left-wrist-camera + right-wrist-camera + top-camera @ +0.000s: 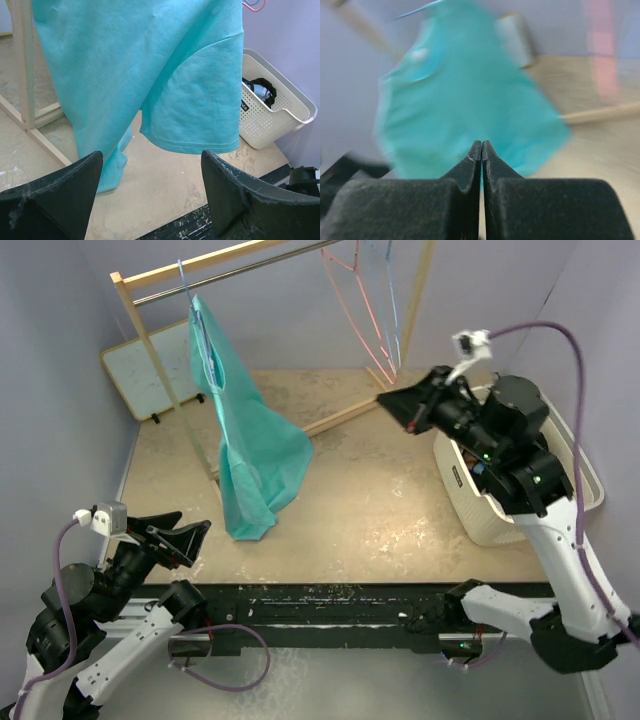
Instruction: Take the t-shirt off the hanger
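Teal t-shirt (245,445), just one, hangs on its blue hanger (183,278) from the rail (250,265) upper left, hem reaching the desk (380,510). Left end effector (185,528), lower left: fingers wide apart, empty. Right end effector (388,400), right: fingers pressed together on nothing. One white laundry basket (590,475) at the right edge.

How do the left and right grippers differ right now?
The left gripper stands open; the right gripper is shut tight. The left gripper sits low at the near side; the right gripper is raised, beside the basket. Both point toward the t-shirt, and neither touches it.
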Controlling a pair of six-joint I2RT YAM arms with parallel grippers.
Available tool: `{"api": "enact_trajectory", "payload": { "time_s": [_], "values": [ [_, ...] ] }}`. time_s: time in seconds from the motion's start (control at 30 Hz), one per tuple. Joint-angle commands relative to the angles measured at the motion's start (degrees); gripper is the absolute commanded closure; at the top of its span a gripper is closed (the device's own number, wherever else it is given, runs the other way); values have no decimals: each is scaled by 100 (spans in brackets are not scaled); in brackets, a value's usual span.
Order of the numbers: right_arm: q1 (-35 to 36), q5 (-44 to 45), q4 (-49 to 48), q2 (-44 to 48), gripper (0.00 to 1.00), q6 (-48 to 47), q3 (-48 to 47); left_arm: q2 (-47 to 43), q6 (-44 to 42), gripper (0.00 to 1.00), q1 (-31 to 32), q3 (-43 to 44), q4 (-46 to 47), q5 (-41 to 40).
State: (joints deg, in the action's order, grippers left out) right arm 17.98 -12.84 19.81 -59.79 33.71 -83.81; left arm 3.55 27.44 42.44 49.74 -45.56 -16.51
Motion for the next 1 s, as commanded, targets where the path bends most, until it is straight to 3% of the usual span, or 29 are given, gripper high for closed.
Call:
{"api": "enact_trajectory", "payload": {
  "time_s": [0.0, 0.1, 0.17, 0.23, 0.3, 0.37, 0.57, 0.97],
  "values": [
    [2145, 214, 165, -1129, 100, -850, -1439, 60, 15, 18, -14, 13, 103, -23],
    [3523, 1356, 1164, -2308, 93, -1429, -3018, 75, 24, 18, -10, 27, 87, -44],
    [3897, 1797, 1607, -3033, 85, -1575, -4218, 61, 37, 18, -12, 20, 75, -69],
    [4035, 1952, 1861, -3603, 46, -1603, -5078, 40, 50, 18, -11, 24, 65, -93],
    [4123, 2048, 2064, -4086, 29, -1647, -5870, 31, 66, 18, -11, 22, 50, -118],
    [4191, 2096, 2169, -4450, 18, -1675, -6441, 20, 76, 18, -15, 29, 39, -139],
    [4256, 2048, 1673, -4605, 15, -1685, -6270, 12, 86, 18, -9, 29, 21, -173],
    [4358, 1918, 1447, -5100, 27, -1658, -6391, -25, 95, 18, -15, 44, 17, -177]
  ]
}}
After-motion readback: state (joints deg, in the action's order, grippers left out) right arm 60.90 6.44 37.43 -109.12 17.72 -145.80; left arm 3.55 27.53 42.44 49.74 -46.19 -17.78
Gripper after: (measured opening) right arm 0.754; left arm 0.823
